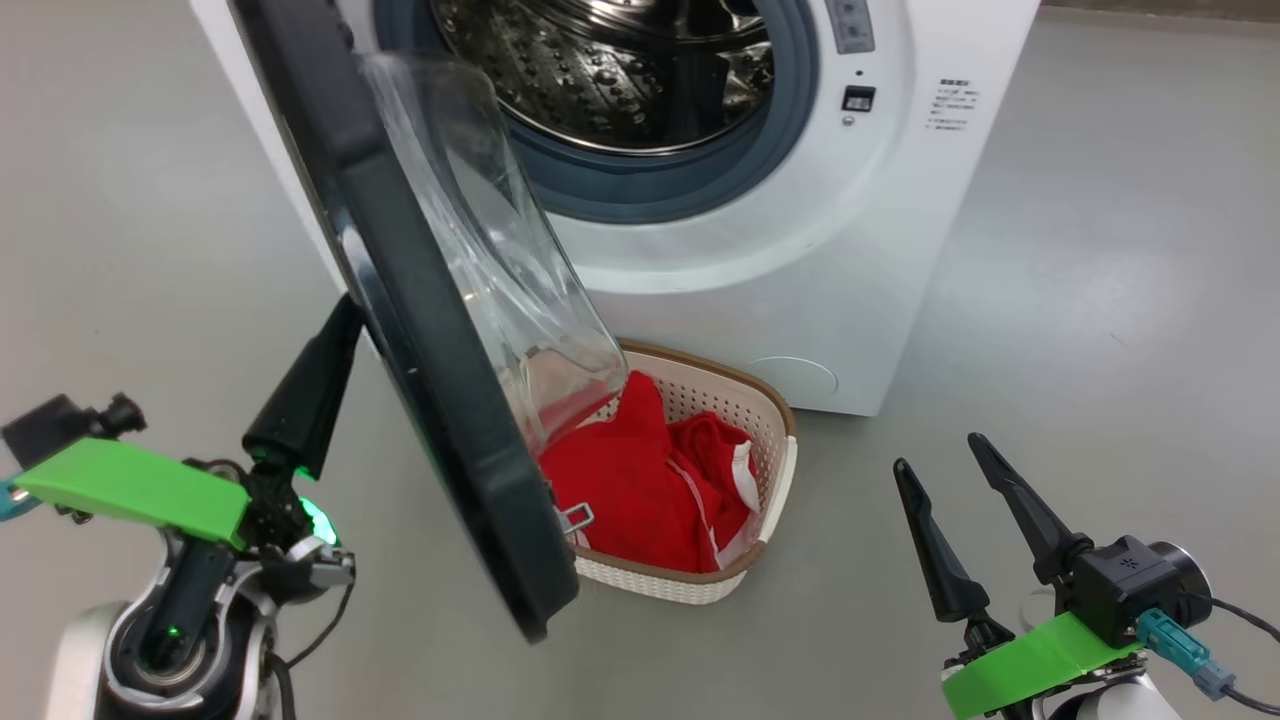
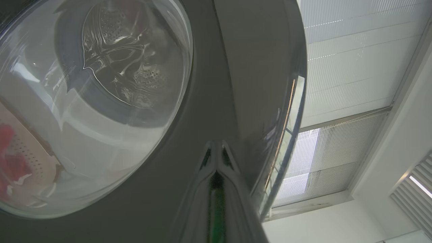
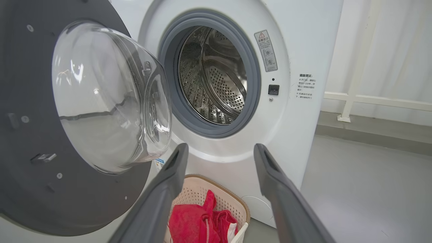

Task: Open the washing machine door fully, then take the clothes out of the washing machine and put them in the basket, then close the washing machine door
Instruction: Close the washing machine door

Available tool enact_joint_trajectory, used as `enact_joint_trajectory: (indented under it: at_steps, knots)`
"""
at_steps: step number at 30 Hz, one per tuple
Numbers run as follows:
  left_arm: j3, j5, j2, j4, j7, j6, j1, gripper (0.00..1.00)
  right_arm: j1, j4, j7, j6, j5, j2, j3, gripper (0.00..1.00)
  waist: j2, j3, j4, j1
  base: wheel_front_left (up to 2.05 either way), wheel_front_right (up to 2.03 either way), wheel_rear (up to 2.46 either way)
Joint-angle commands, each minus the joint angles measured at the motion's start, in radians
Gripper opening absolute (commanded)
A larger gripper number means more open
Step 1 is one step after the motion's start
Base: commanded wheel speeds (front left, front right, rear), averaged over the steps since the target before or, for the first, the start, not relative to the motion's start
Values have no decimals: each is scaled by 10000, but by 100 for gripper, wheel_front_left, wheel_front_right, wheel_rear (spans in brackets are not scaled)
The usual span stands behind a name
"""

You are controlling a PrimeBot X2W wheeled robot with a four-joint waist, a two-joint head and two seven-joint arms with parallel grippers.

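Firstly, washing machine door (image 1: 430, 330): stood swung out, its glass bowl over the basket's left end;
left hand (image 1: 338, 335): fingers pinched together, gripping nothing, tips touching the door's black outer rim;
right hand (image 1: 938, 452): fingers spread wide, holding nothing, well apart from the door;
clothes (image 1: 630, 490): red, heaped inside the basket (image 1: 720, 400);
basket: sat on the floor (image 1: 1100, 300), against the washing machine (image 1: 800, 280) front
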Motion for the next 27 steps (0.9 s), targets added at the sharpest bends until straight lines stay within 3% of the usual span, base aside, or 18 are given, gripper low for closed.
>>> enact_joint_trajectory:
  at_steps: [1,27]
  knots:
    - [70,-198,74,-222,-55,-141,-529,0,-416,-228,-63,35,-6,-55,285,100,0,84,-175,0,0,0,0]
    - [-1039,-708,69,1119,-1567,-1000,-2207,0,-765,-293,-63,35,-33,-154,340,100,0,802,-1970,0,0,0,0]
